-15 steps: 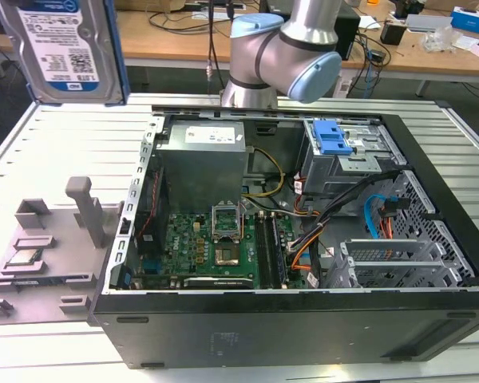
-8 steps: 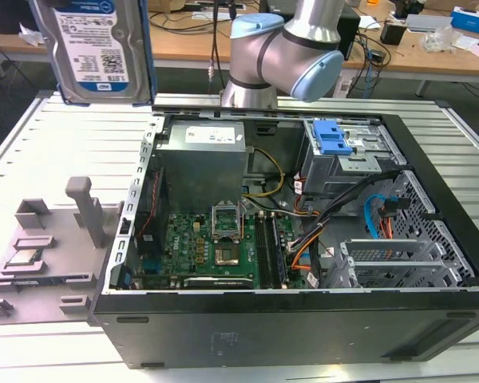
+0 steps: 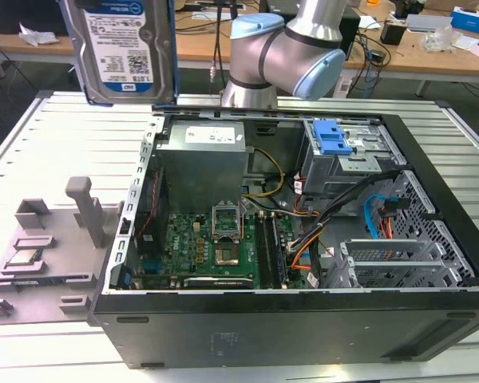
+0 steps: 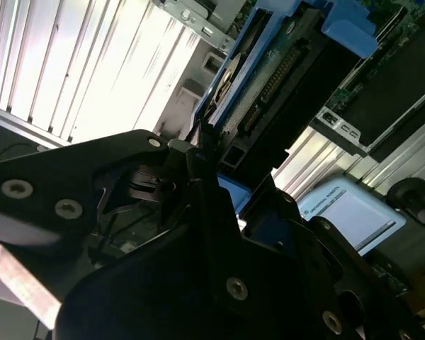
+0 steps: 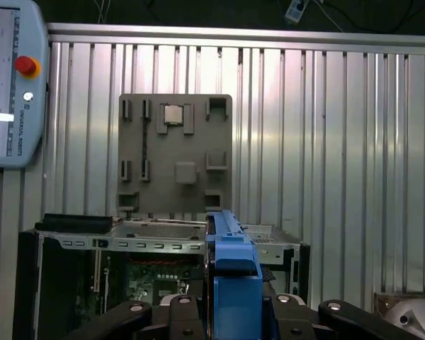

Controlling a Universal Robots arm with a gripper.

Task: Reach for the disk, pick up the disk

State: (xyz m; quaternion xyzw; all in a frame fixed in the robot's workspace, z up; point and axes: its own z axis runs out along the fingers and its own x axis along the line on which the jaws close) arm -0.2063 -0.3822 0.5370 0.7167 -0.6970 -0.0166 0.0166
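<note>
The disk [image 3: 124, 48], a silver hard drive with a white-and-blue label and a blue frame, hangs high above the table at the exterior view's left, over the open computer case's [image 3: 287, 319] far left corner. In both wrist views it shows edge-on: its blue frame [image 5: 234, 280] rises between the black fingers [image 5: 131, 312], and its circuit-board side [image 4: 269, 78] runs away from them. My gripper [image 5: 234, 315] is shut on the disk, which is clear of the case.
Inside the case lie the motherboard [image 3: 215, 247], a grey power supply [image 3: 203, 152] and a drive cage with a blue latch [image 3: 335, 137]. A grey fixture plate [image 3: 48, 247] sits beside the case on the slatted table [image 3: 32, 144]. A teach pendant [image 5: 7, 85] lies on the table.
</note>
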